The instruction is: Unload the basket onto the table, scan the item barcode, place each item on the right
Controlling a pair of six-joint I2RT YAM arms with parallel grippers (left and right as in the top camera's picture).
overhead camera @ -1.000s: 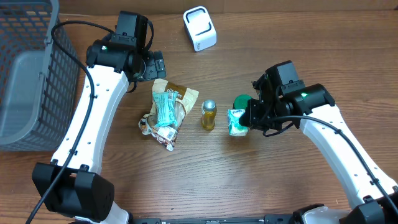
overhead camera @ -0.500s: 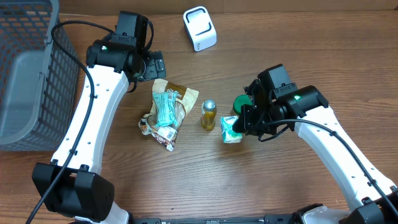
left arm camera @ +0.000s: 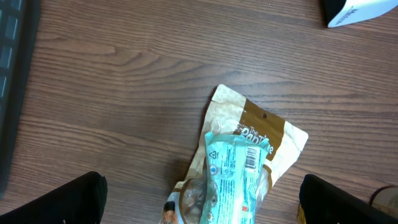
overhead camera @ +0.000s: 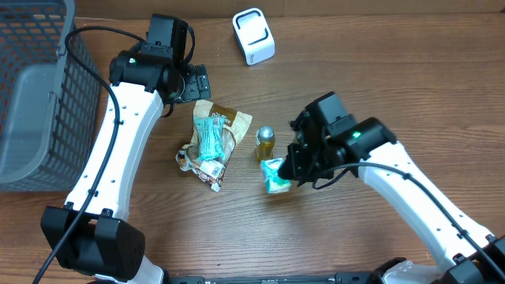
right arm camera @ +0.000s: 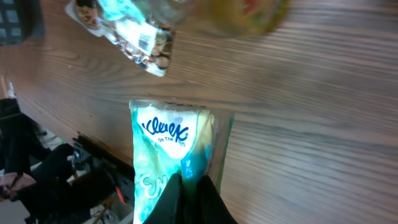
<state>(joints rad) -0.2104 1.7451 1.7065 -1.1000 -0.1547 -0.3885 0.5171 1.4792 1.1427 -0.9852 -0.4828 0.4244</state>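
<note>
Now the right gripper [overhead camera: 289, 170] has carried the tissue pack [overhead camera: 274, 175] leftward and toward the near edge of the table [overhead camera: 379, 87]. A second ago the pack hung beside a green lid, which the arm now covers. The claw is clenched on the pack's right end. In the right wrist view its dark fingertips [right arm camera: 200, 198] pinch the pack's lower edge, with the printed face turned to the camera. Whether the pack touches the wood I cannot tell.

Just beyond the pack stands a small bottle [overhead camera: 265, 144]. Left of it, a teal packet [overhead camera: 209, 138] lies on a brown pouch [overhead camera: 230, 121]. The left gripper [overhead camera: 193, 83] has not moved and hangs over the pouch's far end, jaws spread wide and grasping nothing. Farthest off are the white scanner [overhead camera: 253, 35] and, at the left, a basket [overhead camera: 39, 95].
</note>
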